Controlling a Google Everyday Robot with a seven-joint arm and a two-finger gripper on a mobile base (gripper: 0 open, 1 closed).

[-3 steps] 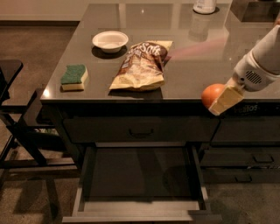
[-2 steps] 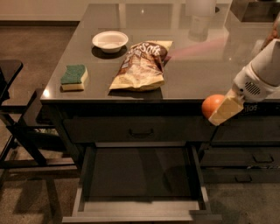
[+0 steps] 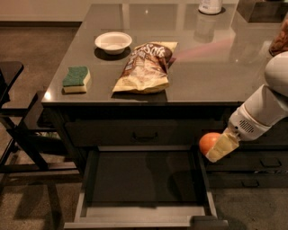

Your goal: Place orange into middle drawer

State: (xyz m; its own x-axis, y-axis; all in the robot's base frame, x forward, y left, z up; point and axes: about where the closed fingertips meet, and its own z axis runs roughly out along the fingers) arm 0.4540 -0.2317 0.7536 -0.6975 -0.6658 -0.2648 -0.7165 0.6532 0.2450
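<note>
The orange is a small round fruit held in my gripper, just above the right rim of the open middle drawer. The gripper's pale fingers are shut on the orange's right side. The white arm comes in from the right. The drawer is pulled out below the counter and its flat dark bottom shows nothing in it. The orange hangs in front of the cabinet face, below the countertop edge.
On the grey countertop lie a yellow-brown chip bag, a white bowl and a green sponge. A white container stands at the back. A closed upper drawer with a black handle sits above. A dark chair stands at left.
My gripper has carried the orange down from countertop-edge height to just above the open drawer's right rim, moving slightly left.
</note>
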